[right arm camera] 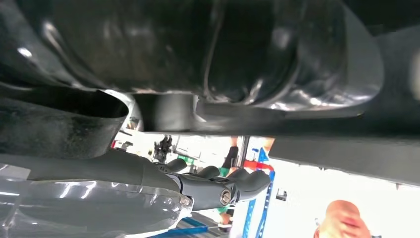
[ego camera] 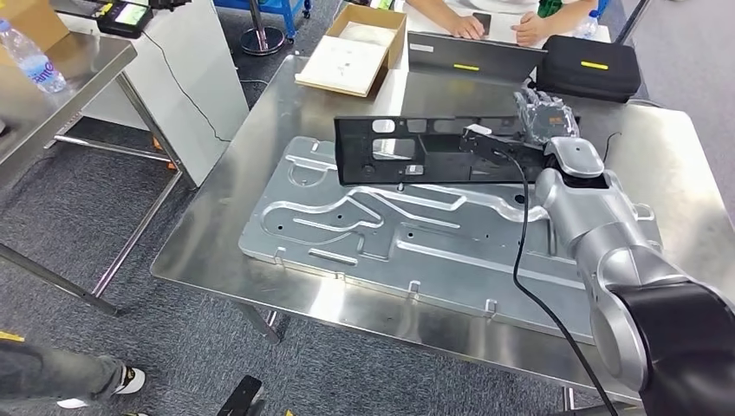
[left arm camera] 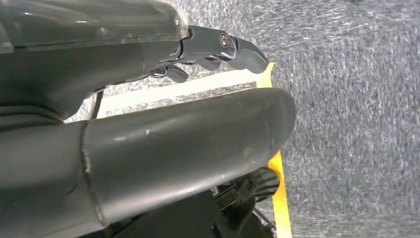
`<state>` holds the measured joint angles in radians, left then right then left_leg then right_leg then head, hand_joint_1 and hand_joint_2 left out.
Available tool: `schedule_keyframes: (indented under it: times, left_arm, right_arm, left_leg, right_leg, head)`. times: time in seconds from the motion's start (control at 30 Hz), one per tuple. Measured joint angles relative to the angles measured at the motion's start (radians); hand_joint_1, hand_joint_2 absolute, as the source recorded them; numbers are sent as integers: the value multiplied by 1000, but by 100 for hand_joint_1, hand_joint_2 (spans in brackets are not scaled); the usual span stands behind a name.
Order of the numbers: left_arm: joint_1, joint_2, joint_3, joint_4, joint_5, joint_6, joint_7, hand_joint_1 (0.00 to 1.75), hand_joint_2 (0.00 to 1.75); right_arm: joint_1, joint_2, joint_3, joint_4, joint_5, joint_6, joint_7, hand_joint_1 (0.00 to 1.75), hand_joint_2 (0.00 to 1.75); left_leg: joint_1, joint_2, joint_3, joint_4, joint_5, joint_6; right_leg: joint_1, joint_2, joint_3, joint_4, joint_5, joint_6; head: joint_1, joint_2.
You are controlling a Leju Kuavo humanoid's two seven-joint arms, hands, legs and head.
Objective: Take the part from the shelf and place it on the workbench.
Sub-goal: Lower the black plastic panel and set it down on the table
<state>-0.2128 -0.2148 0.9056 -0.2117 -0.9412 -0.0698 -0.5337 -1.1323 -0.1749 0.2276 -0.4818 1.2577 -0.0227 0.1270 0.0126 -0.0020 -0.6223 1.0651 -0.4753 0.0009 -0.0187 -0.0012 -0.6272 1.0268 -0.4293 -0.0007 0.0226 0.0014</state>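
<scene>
A black panel part (ego camera: 416,149) is tilted up at the far edge of a large pressed-metal plate (ego camera: 364,230) on the steel workbench (ego camera: 260,173), its long axis running side to side, parallel to the workbench's far edge. The robot's right hand (ego camera: 544,113) is reaching over the part's right end, near the workbench's far right corner, so the rest of the part is stretching away to the hand's left. In the right wrist view the right hand (right arm camera: 198,186) is showing dark fingers (right arm camera: 247,181) lying beneath a broad dark surface that is probably the part (right arm camera: 223,54), though whether the fingers are gripping it or merely resting beside it is not something these pictures are settling. The left hand (left arm camera: 218,47) is hanging well away from the workbench, above grey carpet (left arm camera: 356,99) and yellow floor tape (left arm camera: 277,178), its fingers loosely curled and holding nothing. The right arm is plainly the nearer one, and the placing looks close to done; what the next move is turning on is the hand coming clear of the part's right end without dragging it off the plate.

At the far edge, an open cardboard box (ego camera: 360,43) is holding a pale sheet or bag, too indistinct to name. Beside it, a closed black case (ego camera: 589,65) is resting near the far right corner, and a person's hands (ego camera: 498,26) are resting beyond the far edge.
</scene>
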Motion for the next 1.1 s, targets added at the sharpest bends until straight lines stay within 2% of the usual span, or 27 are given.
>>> schedule_keyframes:
  times: [0.03, 0.1, 0.13, 0.17, 0.2, 0.27, 0.33, 0.43, 0.5, 0.53, 0.6, 0.63, 0.67, 0.7, 0.77, 0.83, 0.9, 0.97, 1.0, 1.03, 1.1]
  left_arm:
    - [0, 0, 0, 0, 0, 0, 0, 0, 0]
    - [1, 1, 0, 0, 1, 0, 0, 0, 0]
    - [3, 1, 0, 0, 1, 0, 0, 0, 0]
    - [4, 1, 0, 0, 1, 0, 0, 0, 0]
    - [4, 1, 0, 0, 1, 0, 0, 0, 0]
    - [3, 2, 0, 0, 1, 0, 0, 0, 0]
    - [2, 3, 0, 0, 1, 0, -1, 0, 0]
    - [3, 5, 0, 0, 1, 0, -3, 0, 0]
    - [1, 6, 0, 0, 1, 0, -4, 0, 0]
    - [-1, 6, 0, 0, 1, -1, -5, 0, 0]
    - [-1, 6, 0, 0, 0, -2, -5, 0, 0]
    - [-1, 7, 0, 0, -1, -2, -5, 0, 0]
    - [0, 7, 0, 0, -2, -2, -5, 0, 0]
    - [0, 7, 0, 0, -3, -2, -5, 0, 0]
    - [1, 7, -1, 0, -3, -3, -5, 0, 0]
    - [1, 7, -1, 0, 1, -3, -5, 0, 0]
    - [1, 8, -1, 0, 8, -1, -3, 0, 0]
    - [3, 8, -1, 0, 15, 1, 0, 0, 0]
    - [3, 8, -1, 0, 18, 1, 2, 0, 0]
    - [4, 8, -1, 0, 21, 2, 7, 0, 0]
    - [4, 9, 0, 0, 27, 2, 24, 0, 0]
  right_arm:
    - [-2, 2, 0, 1, 0, 0, 0, 0, 0]
    - [-4, 6, 1, 6, 0, 0, 0, 0, 0]
    - [-4, 7, 1, 9, 0, 0, 0, 0, 0]
    - [-4, 9, 2, 12, 0, 1, 0, 0, 0]
    - [-4, 10, 2, 15, -2, 2, 0, 0, 0]
    - [-6, 13, 2, 17, -12, 7, -2, 0, 0]
    - [-10, 15, 2, 19, -29, 16, -4, 0, 0]
    - [-14, 16, 2, 22, -60, 32, -13, 0, 0]
    - [-20, 16, 2, 26, -92, 70, -27, 0, 0]
    - [-27, 16, 2, 29, -117, 103, -38, 0, 0]
    - [-40, 16, -6, 42, -190, 203, -73, 0, 0]
    - [-46, 15, -15, 51, -242, 267, -96, 0, 0]
    - [-52, 12, -32, 61, -309, 342, -123, 0, 0]
    - [-60, 7, -59, 70, -383, 416, -153, 0, 0]
    - [-78, -5, -122, 79, -516, 504, -205, 0, 0]
    - [-87, -9, -167, 73, -588, 486, -245, 0, 0]
    - [-73, -1, -182, 54, -628, 409, -284, 0, 0]
    - [-39, 18, -183, 17, -660, 312, -327, 0, 0]
    - [-20, 32, -183, -9, -674, 262, -346, 0, 0]
    - [1, 48, -182, -39, -687, 217, -361, 0, 0]
    - [51, 81, -172, -103, -722, 150, -372, 0, 0]
  left_leg:
    - [1, 0, -22, 49, -29, -3]
    - [1, 0, -84, 186, -90, -7]
    - [1, 0, -108, 235, -103, -7]
    - [1, 0, -116, 251, -98, -6]
    - [0, 0, -105, 225, -74, -4]
    - [-1, -1, -43, 92, -7, 6]
    - [-4, -2, 6, -11, 26, 15]
    - [-6, -2, 16, -36, 32, 25]
    - [-3, 0, 19, -48, 41, 38]
    - [-1, 1, 20, -53, 45, 43]
    - [-1, 1, 19, -55, 47, 47]
    - [-1, 1, 19, -54, 47, 47]
    - [-1, 1, 18, -52, 47, 46]
    - [-1, 1, 18, -50, 46, 45]
    - [-1, 0, 18, -44, 42, 40]
    - [-2, -2, 15, -40, 39, 31]
    - [-2, -1, 14, -42, 40, 20]
    - [-1, 0, 14, -39, 36, 9]
    - [-1, 0, 8, -25, 24, 4]
    - [-1, 0, -7, 10, 1, 0]
    - [1, 0, -66, 136, -63, -6]
  right_leg:
    - [-1, -1, 1, -2, 1, -7]
    - [3, -1, 1, -1, 0, -14]
    - [5, 0, 1, -1, 0, -15]
    - [7, 2, 1, 0, 0, -15]
    - [8, 3, 1, 1, 0, -15]
    - [10, 6, 3, 4, -2, -13]
    - [14, 7, 0, 8, -3, -7]
    - [14, 8, -3, 5, 1, 8]
    - [11, 7, -12, 28, -20, 18]
    - [9, 6, -28, 67, -45, 23]
    - [5, 5, -83, 191, -109, 31]
    - [4, 5, -108, 246, -127, 35]
    - [2, 5, -120, 271, -128, 37]
    - [0, 4, -113, 257, -108, 39]
    - [-3, 2, -53, 135, -42, 39]
    - [2, 0, -1, 28, -8, 32]
    - [11, 2, 8, 5, -9, 22]
    - [8, 5, 10, -1, -4, 8]
    - [6, 5, 11, -5, -2, 0]
    - [4, 6, 13, -8, 0, -7]
    - [6, 7, 13, -9, 1, -16]
  head:
    - [0, 0]
    - [-1, 0]
    - [-1, 0]
    - [-1, 0]
    - [-1, 0]
    - [-1, 0]
    - [0, 0]
    - [0, 0]
    - [0, 0]
    - [1, 0]
    - [1, 0]
    - [1, 0]
    - [1, 0]
    - [1, 0]
    - [1, 0]
    - [1, 0]
    - [0, 0]
    - [0, 0]
    - [0, 0]
    - [0, 0]
    - [-1, 0]
